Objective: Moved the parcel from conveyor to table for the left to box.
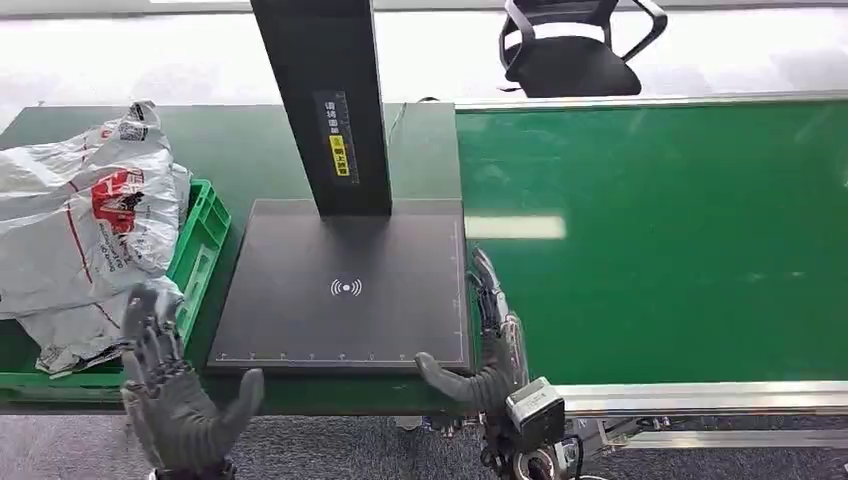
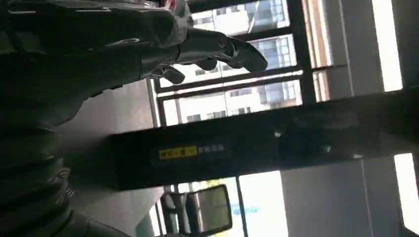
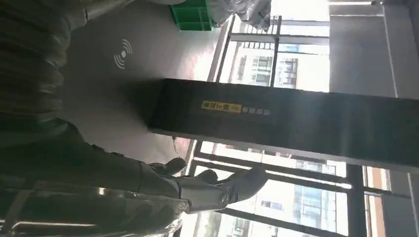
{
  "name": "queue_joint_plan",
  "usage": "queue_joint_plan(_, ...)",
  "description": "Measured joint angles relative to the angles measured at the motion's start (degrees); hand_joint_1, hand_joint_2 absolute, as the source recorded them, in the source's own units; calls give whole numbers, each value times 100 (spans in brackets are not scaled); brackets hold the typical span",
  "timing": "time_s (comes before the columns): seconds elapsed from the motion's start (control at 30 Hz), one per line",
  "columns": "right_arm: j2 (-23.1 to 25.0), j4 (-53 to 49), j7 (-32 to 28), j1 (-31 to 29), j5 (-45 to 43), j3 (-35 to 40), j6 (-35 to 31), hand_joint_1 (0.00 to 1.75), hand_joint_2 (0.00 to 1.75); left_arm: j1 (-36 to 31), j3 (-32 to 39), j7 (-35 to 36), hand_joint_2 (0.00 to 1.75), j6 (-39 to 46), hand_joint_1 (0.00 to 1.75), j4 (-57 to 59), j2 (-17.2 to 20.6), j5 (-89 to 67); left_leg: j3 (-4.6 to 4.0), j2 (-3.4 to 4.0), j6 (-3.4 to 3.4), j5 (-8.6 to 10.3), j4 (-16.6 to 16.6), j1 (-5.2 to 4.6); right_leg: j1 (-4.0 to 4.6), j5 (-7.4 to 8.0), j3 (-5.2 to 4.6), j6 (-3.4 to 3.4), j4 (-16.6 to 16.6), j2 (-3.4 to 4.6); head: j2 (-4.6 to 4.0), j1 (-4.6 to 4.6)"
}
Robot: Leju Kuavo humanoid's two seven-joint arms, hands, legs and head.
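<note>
Both hands sit closest to us at the near edge of the work area: the left hand (image 1: 175, 395) hovers in front of the green crate (image 1: 205, 240) with fingers spread and nothing in it, and the right hand (image 1: 490, 350) rests at the near right corner of the dark scanner pad (image 1: 340, 290), fingers pointing up and away from us, thumb out to the side, likewise empty. We see white and grey plastic parcels (image 1: 85, 215) piled in and over the crate at the left; we see no parcel on the green conveyor belt (image 1: 660, 240), whose visible surface is bare. We judge the step in hand to be waiting for, or reaching toward, the next parcel on the belt. To perform it well, we keep the right hand open and low beside the pad edge, approach an arriving parcel from the belt side, close on the bag body rather than a loose flap, and set it flat on the pad beneath the black post (image 1: 325, 100), clear of the post itself. We hold the left hand back from the pad until the parcel lies released, so that the two hands do not collide.
</note>
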Motion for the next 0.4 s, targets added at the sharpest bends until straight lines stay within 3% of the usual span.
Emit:
queue_joint_plan(0.2,59,162,66,64,35,-188,15,0,175,-105,7,61,175,-749,0,764,-333,-319,0,0,0,0,0,1,1,0,-1,0,1,0,0,-2)
queue_joint_plan(0.23,72,199,66,85,57,-216,22,0,175,-111,11,74,0,-842,0,846,-370,-395,0,0,0,0,0,1,1,0,-2,0,1,0,0,0)
queue_joint_plan(0.27,77,228,64,110,90,-232,17,0,175,-110,15,76,0,-887,0,908,-401,-431,-1,0,-1,0,-1,1,1,0,-3,0,1,0,0,-2)
queue_joint_plan(0.3,81,249,57,146,147,-243,-37,0,175,-110,26,76,175,-935,0,983,-436,-437,-1,0,-1,-1,-1,1,1,-1,-3,-1,1,0,0,0)
queue_joint_plan(0.4,107,278,37,278,223,-258,-162,0,175,-112,94,76,175,-1013,0,1208,-508,-417,-2,0,-1,-1,-1,1,2,-1,-4,0,1,0,0,-2)
